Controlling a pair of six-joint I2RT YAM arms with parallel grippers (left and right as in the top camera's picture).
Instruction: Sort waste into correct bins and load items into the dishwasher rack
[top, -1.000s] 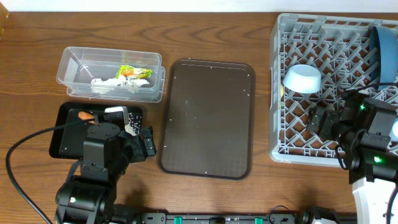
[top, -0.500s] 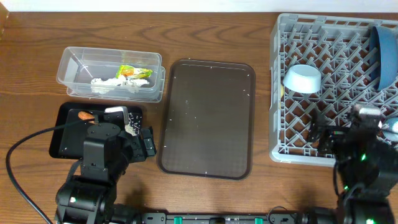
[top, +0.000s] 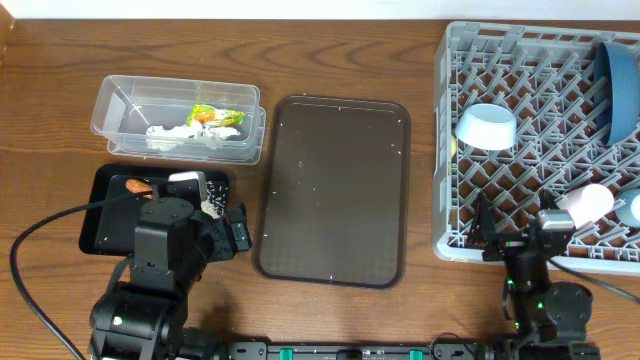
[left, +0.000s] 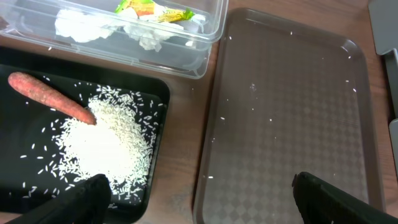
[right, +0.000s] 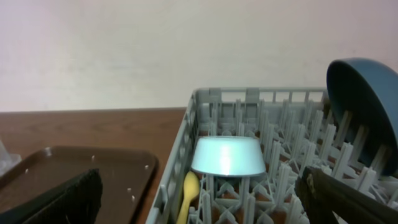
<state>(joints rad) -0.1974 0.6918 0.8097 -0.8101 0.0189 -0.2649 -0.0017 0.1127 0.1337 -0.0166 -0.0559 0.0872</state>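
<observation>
Two robot arms work at a wooden desk, and the sorting looks nearly finished. The first risk is on the left. The left claw, fingers spread wide and holding nothing, hangs over the gap between the black tray and the brown tray. A careless sweep toward the rice heap, which touches the carrot, could flick grains over the shallow rim onto the desk. A few stray grains dot the brown tray ahead of this claw; they are tiny, so pinching them would probably fail and pushing could scatter them. Beyond the black tray, well apart from the claw, the clear tub holds the snack wrapper and the tissue. On the right, the right claw, likewise open and empty, reaches over the grey rack's near wall. Driving forward could strike the white bowl and jolt the load. The pink cup lies on the pegs nearest this claw, apparently tilted, and might roll. The cream spoon stands just inside the rack's left wall, beside the upturned white bowl, and could slip through the lattice. The blue plate stands on edge at the far right, well apart from the claw.
</observation>
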